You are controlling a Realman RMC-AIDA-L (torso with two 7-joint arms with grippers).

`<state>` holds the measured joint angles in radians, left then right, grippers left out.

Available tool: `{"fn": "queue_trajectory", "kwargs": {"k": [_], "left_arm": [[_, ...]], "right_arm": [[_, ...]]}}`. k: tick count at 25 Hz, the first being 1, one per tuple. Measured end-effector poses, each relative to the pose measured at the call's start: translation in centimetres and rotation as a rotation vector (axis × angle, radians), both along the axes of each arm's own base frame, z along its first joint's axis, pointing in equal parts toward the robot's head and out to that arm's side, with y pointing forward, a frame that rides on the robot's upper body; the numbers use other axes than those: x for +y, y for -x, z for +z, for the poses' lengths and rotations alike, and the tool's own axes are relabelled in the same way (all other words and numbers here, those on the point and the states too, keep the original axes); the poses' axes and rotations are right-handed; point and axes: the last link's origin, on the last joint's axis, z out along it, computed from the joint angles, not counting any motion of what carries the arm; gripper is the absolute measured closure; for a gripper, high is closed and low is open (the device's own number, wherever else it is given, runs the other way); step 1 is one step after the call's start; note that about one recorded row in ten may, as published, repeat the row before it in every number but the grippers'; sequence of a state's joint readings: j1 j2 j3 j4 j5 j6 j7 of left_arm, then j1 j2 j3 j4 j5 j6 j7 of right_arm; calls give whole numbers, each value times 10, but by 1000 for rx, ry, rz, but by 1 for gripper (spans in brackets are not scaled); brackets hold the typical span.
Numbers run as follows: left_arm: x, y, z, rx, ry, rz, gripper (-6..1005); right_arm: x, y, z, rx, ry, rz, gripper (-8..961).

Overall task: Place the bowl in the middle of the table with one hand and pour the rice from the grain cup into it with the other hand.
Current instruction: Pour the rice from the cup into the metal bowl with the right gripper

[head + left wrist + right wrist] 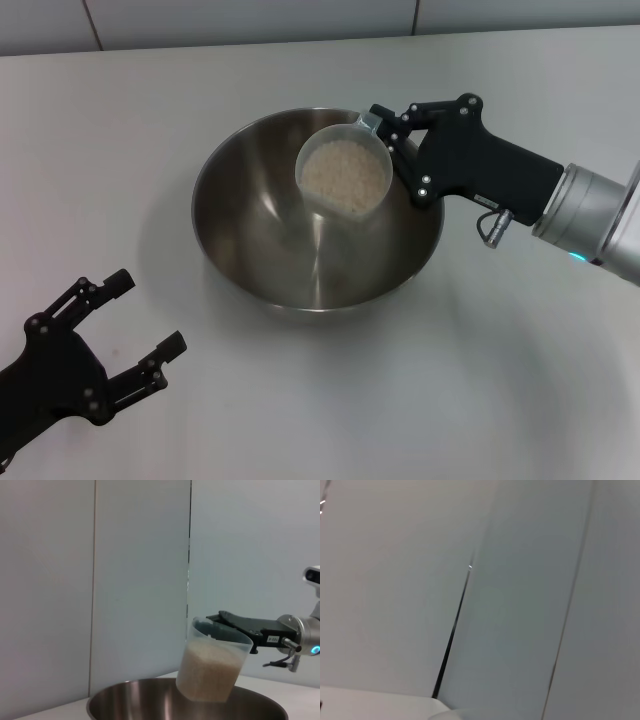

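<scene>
The wide, shiny stainless-steel mixing bowl (pixel 318 215) sat near the centre of the plain white desk (pixel 520 350), already placed where the pour needed it. Above its hollow, toward the two o'clock side of the rim, the black right gripper (pixel 385 125) held the small translucent plastic grain cup (pixel 343 175), its fingers clamped on the cup's far edge. Gripping there kept the arm outside the bowl and left the cup's mouth free to swing inward over the steel.

The cup was tilted, its open mouth leaning toward the bowl's middle, and the pale beige mass of rice (pixel 345 172) lay inside it, close to the brim. The side-on left wrist view showed the cup (pixel 212 665) hanging clear of the rim with the grains (pixel 207 672) banked against the lower wall; I saw none on the bowl's floor, so the pour looked just about to begin. Holding the cup low probably served to stop grains bouncing out.

The black left gripper (pixel 125 325) rested at about eight o'clock from the bowl, well apart from it, fingers spread and holding nothing, out of the pouring arm's way.
</scene>
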<state>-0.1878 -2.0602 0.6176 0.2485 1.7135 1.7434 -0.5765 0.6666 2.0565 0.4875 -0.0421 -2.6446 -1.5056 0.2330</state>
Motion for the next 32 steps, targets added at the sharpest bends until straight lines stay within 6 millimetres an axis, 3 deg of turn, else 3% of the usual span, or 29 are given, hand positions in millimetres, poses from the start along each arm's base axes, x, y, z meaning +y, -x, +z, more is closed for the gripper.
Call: {"fn": "queue_trajectory", "kwargs": {"k": [13,22,32], "left_arm": [[-2,2,0,-2,-4,12,130],[-2,1,-1,-12,-2,19,130],[-3,2,-2,-11,-1,23,130]], "right_arm": [[7,8,2,-216,-419,202,941],[3,22,-26,-507,-687,408,941],[-4,27,-32,-679,-892,584,942]]}}
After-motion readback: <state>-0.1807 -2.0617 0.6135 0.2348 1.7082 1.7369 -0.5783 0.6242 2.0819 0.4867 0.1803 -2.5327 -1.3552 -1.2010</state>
